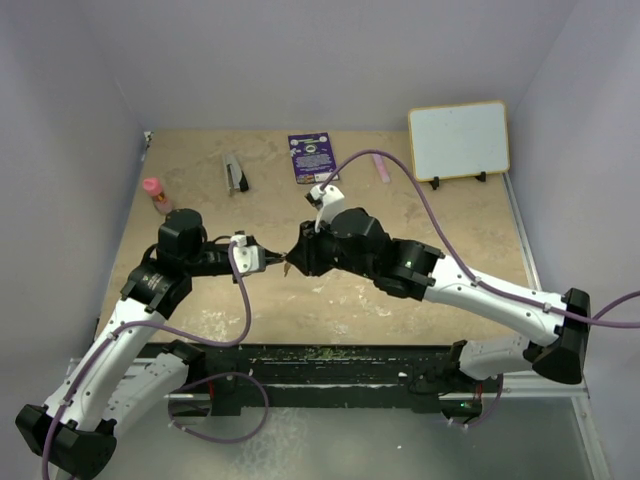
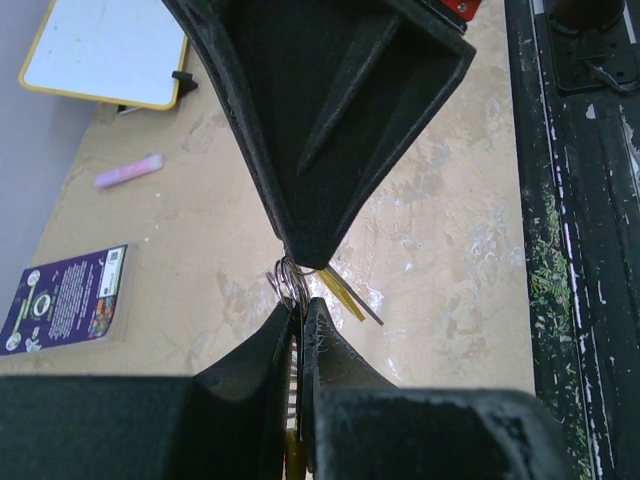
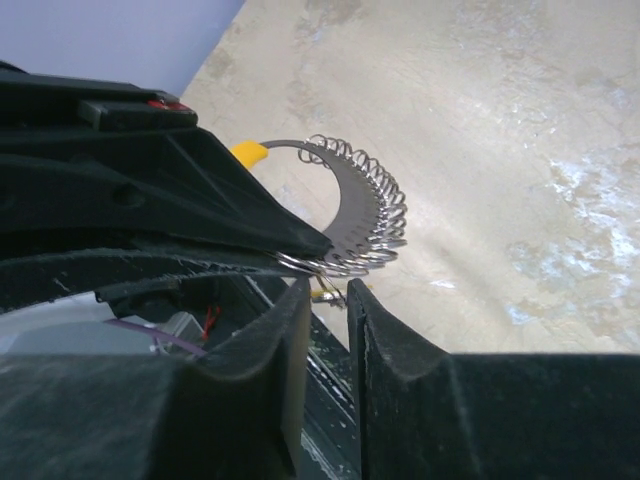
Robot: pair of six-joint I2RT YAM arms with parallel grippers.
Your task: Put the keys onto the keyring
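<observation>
1. The keyring (image 3: 372, 220) is held up off the table (image 1: 450, 220), about mid-table, between the two meeting fingertips. The left gripper (image 2: 300, 312) is clamped on its near edge. The right gripper (image 3: 327, 292) has its tips right at the ring, with a narrow gap between its jaws.
2. The ring is a thin silvery loop with a coiled, spring-like rim around a flat crescent of metal.
3. One of the keys (image 2: 348, 296), yellowish, hangs slanted just below the ring. A yellow head (image 3: 250, 152) shows at the ring's far end, possibly a second key.
4. Well apart along the far edge, left to right, are a pink bottle (image 1: 153, 192), a grey-and-black tool (image 1: 236, 173), a purple card (image 1: 312, 157), a pink stick (image 1: 382, 167) and a whiteboard (image 1: 459, 139).
5. From overhead, the right gripper's body hides most of the ring.
</observation>
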